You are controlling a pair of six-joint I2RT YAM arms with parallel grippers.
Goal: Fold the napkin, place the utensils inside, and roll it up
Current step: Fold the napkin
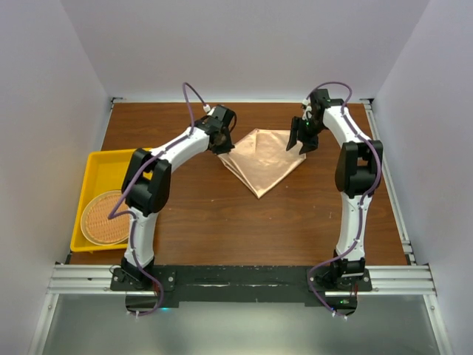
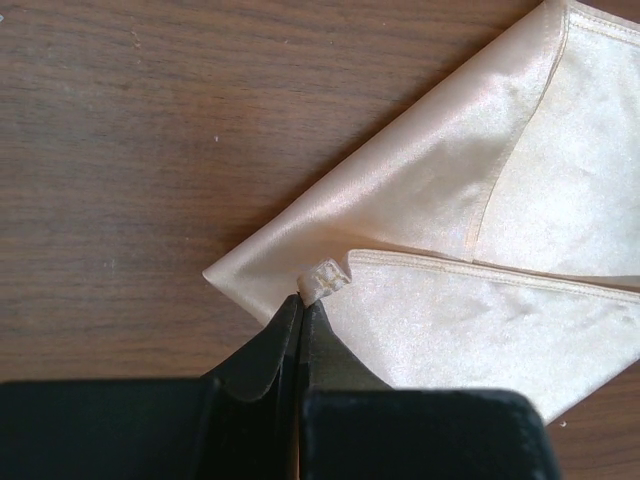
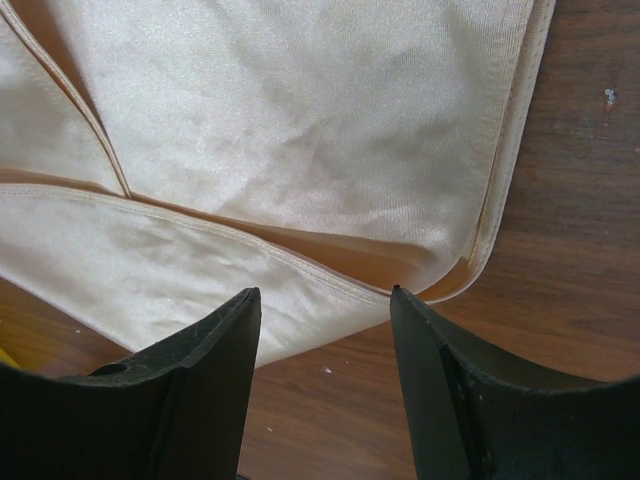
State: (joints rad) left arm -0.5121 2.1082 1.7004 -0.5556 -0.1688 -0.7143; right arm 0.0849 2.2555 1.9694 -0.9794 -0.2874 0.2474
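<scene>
1. My left gripper [image 2: 303, 303] is pinched fully closed on a small bunch of hem at the left corner of the napkin [image 1: 260, 159]. From my wrist view it looks like the upper layer's corner; the layer beneath pokes out just past my fingertips, flat on the table [image 1: 222, 229].
2. My right gripper [image 3: 325, 300] has nothing in it. Its jaws stand well apart, poised over the napkin's right corner where the folded hems meet.
3. The napkin lies in the middle of the table between my two arms, already doubled over, with one point aimed back toward my bases.
4. What matters next: from my left pinch the whole cloth runs away to the right, toward my other arm, so its long axis goes gripper to gripper. I judge that any fold from here means carrying my corner rightward across the cloth, not pulling it outward.
5. The left arm is the one holding the cloth; the right is near enough to pin or take its corner.
6. I see no utensils in any view, only a yellow tray [image 1: 92, 159] with a wicker mat [image 1: 103, 218] at far left.
</scene>
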